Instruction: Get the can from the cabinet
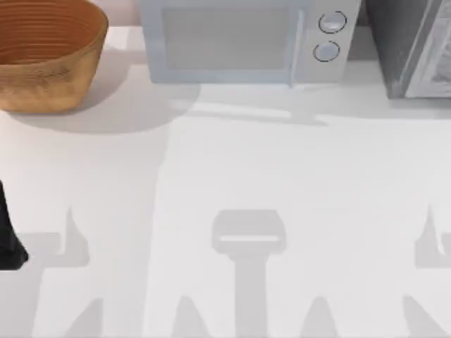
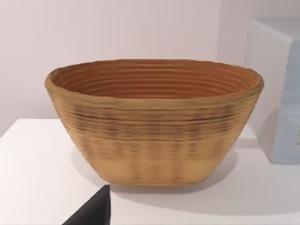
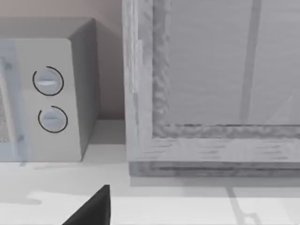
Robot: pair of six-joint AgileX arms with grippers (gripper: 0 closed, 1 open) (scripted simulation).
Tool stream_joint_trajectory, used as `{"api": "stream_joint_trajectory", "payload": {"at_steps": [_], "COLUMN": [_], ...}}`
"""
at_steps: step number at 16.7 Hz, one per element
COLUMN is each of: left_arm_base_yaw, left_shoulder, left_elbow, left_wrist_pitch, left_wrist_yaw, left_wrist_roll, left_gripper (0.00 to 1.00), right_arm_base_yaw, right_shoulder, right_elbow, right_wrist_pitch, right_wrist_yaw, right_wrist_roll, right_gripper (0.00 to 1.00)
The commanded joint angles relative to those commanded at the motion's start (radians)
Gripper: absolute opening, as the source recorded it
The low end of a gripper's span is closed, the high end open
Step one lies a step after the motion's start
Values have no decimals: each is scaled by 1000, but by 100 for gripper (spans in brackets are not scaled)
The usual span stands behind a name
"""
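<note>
left arm (image 1: 8, 232): a dark part was seen at the top view's left edge, low over the bench | claw state: could not be told

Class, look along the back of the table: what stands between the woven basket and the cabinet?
In the top view, the microwave stands between the basket at the left and the cabinet at the right, its two round dials nearest the cabinet.

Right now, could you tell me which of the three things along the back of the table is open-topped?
The woven basket at back left; the microwave and cabinet are closed boxes.
</note>
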Motion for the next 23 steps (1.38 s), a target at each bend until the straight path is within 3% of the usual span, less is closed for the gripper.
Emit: {"api": "stream_joint_trajectory", "payload": {"at_steps": [4, 8, 19, 23], "left_arm_base_yaw": [0, 0, 0, 0], "left_shoulder": [0, 0, 0, 0], "left_elbow": [0, 0, 0, 0], "left_wrist_pitch": [0, 0, 0, 0], "left_wrist_yaw": [0, 0, 0, 0], "left_wrist_roll": [0, 0, 0, 0], "left_gripper": [100, 100, 100, 100], "right_arm_base_yaw": [5, 31, 137, 167], "right_shoulder": [33, 218, 985, 1201], "right_elbow": [33, 225, 1313, 1607], "right_wrist_pitch": [-15, -83, -306, -374], "right_wrist_yaw": [5, 31, 147, 179], "right_wrist_roll": [-1, -4, 12, 16], "right_gripper": [100, 100, 100, 100]}}
